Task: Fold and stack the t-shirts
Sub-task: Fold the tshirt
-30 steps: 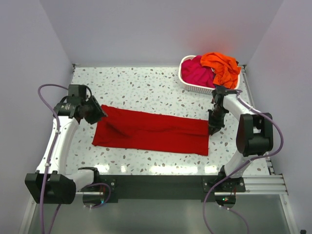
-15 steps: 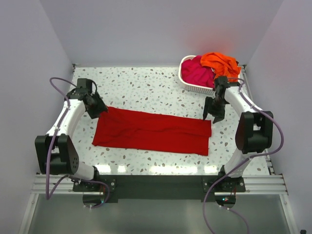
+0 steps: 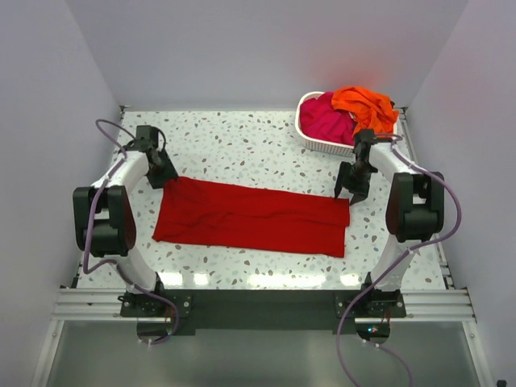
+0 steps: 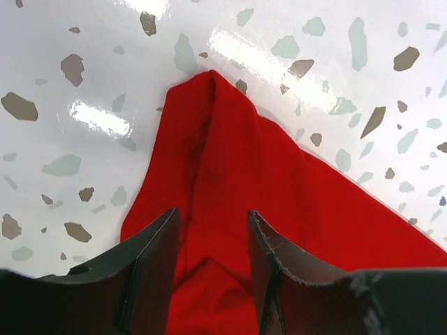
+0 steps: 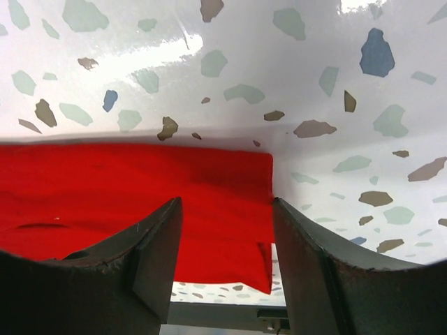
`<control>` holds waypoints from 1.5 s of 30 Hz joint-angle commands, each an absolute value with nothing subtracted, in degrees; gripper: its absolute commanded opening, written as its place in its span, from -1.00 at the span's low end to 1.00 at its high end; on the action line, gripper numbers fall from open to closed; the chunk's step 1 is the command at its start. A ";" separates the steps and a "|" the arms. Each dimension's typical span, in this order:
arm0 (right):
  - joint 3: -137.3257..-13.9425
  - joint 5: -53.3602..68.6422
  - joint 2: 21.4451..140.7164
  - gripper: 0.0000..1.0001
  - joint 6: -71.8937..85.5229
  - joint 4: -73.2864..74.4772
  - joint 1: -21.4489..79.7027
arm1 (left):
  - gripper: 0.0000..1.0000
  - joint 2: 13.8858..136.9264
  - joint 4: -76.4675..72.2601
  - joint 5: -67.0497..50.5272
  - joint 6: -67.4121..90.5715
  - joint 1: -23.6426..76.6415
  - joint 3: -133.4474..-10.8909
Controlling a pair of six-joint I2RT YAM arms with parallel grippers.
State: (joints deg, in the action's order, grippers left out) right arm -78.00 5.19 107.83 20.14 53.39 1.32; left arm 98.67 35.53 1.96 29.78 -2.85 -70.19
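Standing released over the deep red t-shirt [image 3: 250,218]: left pincer [image 4: 213,218] and right pincer [image 5: 227,204]

We see a deep red t-shirt [image 3: 251,218] on a glossy white table [image 3: 242,145] speckled with grey, brown and blue flecks. In the white slatted basket [image 3: 318,143] we make out a magenta-pink t-shirt [image 3: 325,121] and a bright orange t-shirt [image 3: 364,109].

A white slatted basket [image 3: 321,145] stands far right on the speckled table [image 3: 242,145].
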 commanded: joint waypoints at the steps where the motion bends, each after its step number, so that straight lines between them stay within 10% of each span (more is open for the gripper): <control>1: -76.82 5.80 108.28 0.15 21.36 51.16 1.14 | -0.04 100.36 32.44 2.38 28.04 -3.34 -72.51; 17: -71.28 6.33 110.83 -0.17 22.85 47.55 1.05 | -0.07 105.56 28.66 0.36 26.63 -4.30 -71.63; 24: -72.33 6.33 113.02 -0.97 23.12 47.29 1.14 | -0.95 108.36 25.76 -3.34 27.07 -5.36 -72.42; 39: -87.88 4.04 120.05 -1.00 23.55 52.56 0.17 | -1.00 123.13 27.24 -8.52 25.23 -5.71 -94.82; 43: -90.70 6.06 120.59 -0.90 23.03 53.00 0.18 | -0.24 126.47 29.79 -10.28 25.23 -5.19 -102.98; 45: -91.14 7.46 119.80 -0.32 22.33 52.74 0.18 | 0.03 125.43 31.02 -9.15 24.53 -4.14 -104.84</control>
